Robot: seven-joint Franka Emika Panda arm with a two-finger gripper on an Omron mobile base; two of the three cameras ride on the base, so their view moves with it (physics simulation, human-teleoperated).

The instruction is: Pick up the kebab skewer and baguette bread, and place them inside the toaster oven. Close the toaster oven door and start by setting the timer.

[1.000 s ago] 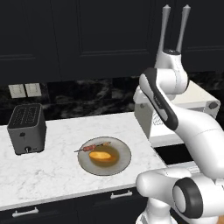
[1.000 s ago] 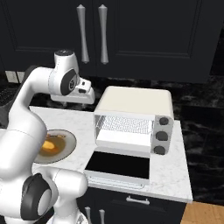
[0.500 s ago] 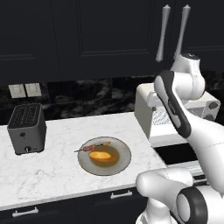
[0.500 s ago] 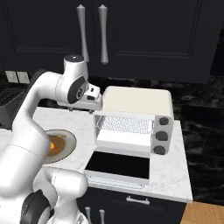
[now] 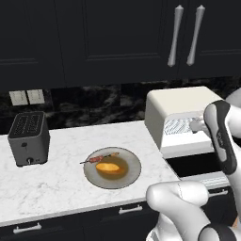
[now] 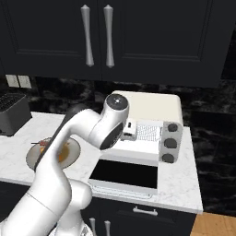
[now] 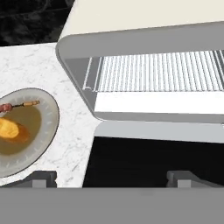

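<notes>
In the left base view the baguette bread (image 5: 109, 167) and the kebab skewer (image 5: 100, 159) lie on a grey plate (image 5: 132, 174), well off to the left of the arm, which reaches across the toaster oven (image 5: 175, 108). In the right base view the toaster oven door (image 6: 124, 174) lies flat open below the arm's hand. In the hand view the gripper (image 7: 111, 178) stands wide and empty over that door, the wire rack (image 7: 157, 72) ahead of it, plate and food to its left.

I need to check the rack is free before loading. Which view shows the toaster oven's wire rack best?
The hand view: the wire rack spans the open toaster oven, unobstructed. In the left base view the arm covers most of it; the right base view shows a sliver.
</notes>
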